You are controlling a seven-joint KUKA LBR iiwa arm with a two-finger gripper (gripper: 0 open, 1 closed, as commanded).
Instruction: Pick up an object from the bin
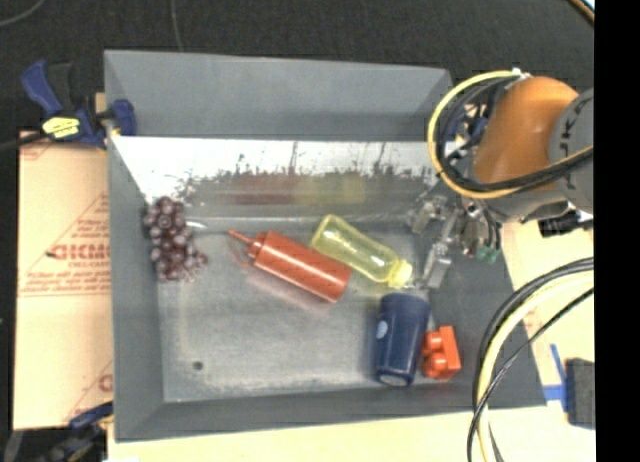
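Tiny dark speck [197, 366] on the bin [260, 375] floor (kind unclear)

Partly legible red text on the cardboard at left

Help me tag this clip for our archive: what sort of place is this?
Probably a robotics lab's grasping test cell: a grey metal bin holds unrelated props, like purple grapes and a red squeeze bottle, and a robot gripper hangs over its right side.

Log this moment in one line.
tool: right side of bin, by yellow bottle | held: nothing visible | near: red bottle, blue can, orange piece | left: grapes
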